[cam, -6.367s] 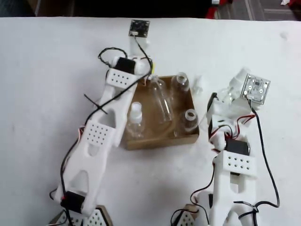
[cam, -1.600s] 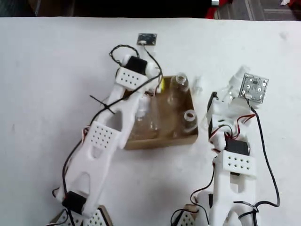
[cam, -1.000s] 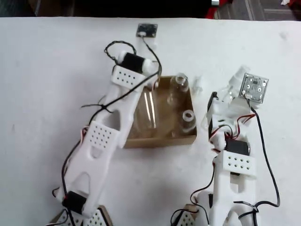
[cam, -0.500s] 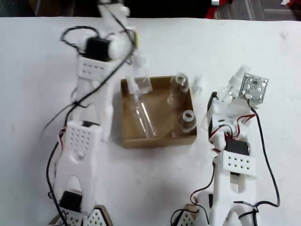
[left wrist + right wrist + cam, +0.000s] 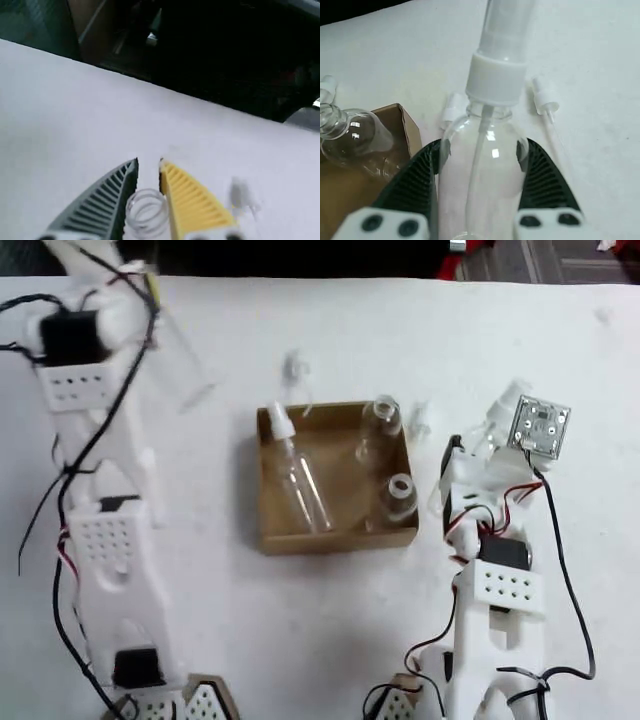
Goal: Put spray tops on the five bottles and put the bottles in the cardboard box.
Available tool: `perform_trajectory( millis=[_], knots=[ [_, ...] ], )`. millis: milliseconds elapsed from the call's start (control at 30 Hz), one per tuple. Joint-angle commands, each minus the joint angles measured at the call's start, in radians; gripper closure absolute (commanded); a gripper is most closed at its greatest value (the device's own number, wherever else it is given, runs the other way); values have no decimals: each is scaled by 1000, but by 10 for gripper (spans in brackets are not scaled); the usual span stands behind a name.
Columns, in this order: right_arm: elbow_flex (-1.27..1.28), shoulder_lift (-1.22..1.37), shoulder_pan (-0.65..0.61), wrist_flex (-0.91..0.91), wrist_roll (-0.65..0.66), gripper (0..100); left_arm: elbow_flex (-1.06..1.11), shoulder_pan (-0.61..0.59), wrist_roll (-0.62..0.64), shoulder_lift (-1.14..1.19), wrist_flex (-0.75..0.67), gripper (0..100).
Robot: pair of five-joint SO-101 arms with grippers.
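Note:
My left gripper is shut on the threaded neck of a clear bottle that has no top. In the high view that gripper is at the table's far left back corner, and its bottle slants toward the cardboard box. In the box, a bottle with a spray top lies flat and two uncapped bottles stand upright. Right of the box, my right gripper is shut on a bottle fitted with a spray top.
Loose spray tops lie on the white table: one behind the box and one near its far right corner. In the right wrist view two tops flank the held bottle. The box corner is close beside it.
The left arm swung from over the box to the far left back corner, carrying a clear bottle away. A capped bottle now lies in the box. The right arm stayed still.

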Motion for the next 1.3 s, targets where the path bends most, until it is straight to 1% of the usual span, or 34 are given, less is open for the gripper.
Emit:
perform_trajectory(
  millis=[0,100,200,267,400,467,600,667,733,800,933,967,1000,1100,1267],
  knots=[
    [-6,-25,-4,-25,15,981,-3,-22,-183,56,68,976],
    [-17,-33,31,-27,15,981,5,-12,-221,168,69,976],
    [-69,-22,90,-35,17,981,5,12,-224,263,71,976],
    [-106,-21,114,-7,20,981,5,30,-224,315,77,976],
    [-189,68,128,59,107,981,9,54,-222,390,77,974],
    [-242,173,133,105,143,981,5,56,-224,410,103,929],
    [-311,357,176,139,180,981,8,59,-222,421,141,763],
    [-319,401,191,139,183,981,5,61,-222,438,141,732],
    [-318,420,191,140,199,980,5,59,-222,446,140,737],
    [-321,423,171,171,241,956,5,59,-222,447,140,738],
    [-324,423,120,245,258,789,5,59,-222,447,141,738],
    [-324,423,110,255,259,763,5,58,-222,447,141,738],
    [-325,421,104,265,259,758,5,56,-222,447,143,737],
    [-377,378,110,321,259,782,3,51,-222,447,146,736],
    [-597,220,99,587,259,787,3,44,-219,429,157,734]
  ],
)
